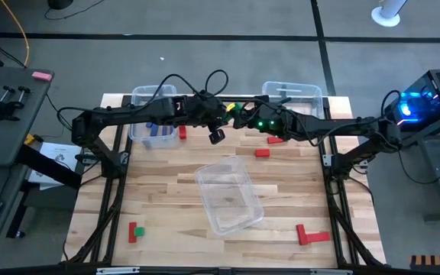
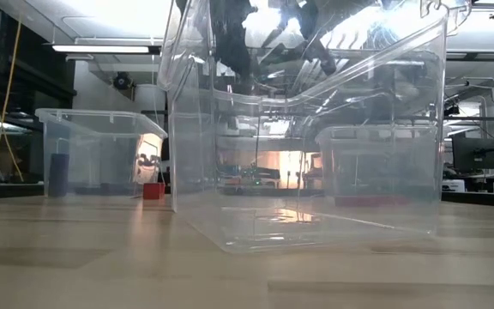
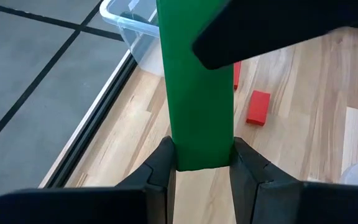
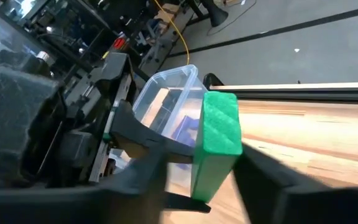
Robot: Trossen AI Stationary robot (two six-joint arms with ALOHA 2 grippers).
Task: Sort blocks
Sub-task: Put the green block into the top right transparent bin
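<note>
Overhead, the left gripper (image 1: 221, 118) and the right gripper (image 1: 241, 114) meet above the table's far middle, the green block (image 1: 236, 108) between them. Now the left wrist view: the left fingers (image 3: 159, 163) clamp the green block's (image 3: 196, 93) end. Then the right wrist view: the green block (image 4: 215, 142) stands between the right jaws, with gaps on both sides.

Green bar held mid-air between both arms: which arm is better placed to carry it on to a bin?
Probably right. The green bar is clamped in the left pincer, while the right pincer already straddles its other end, closest to the far right bin.
</note>
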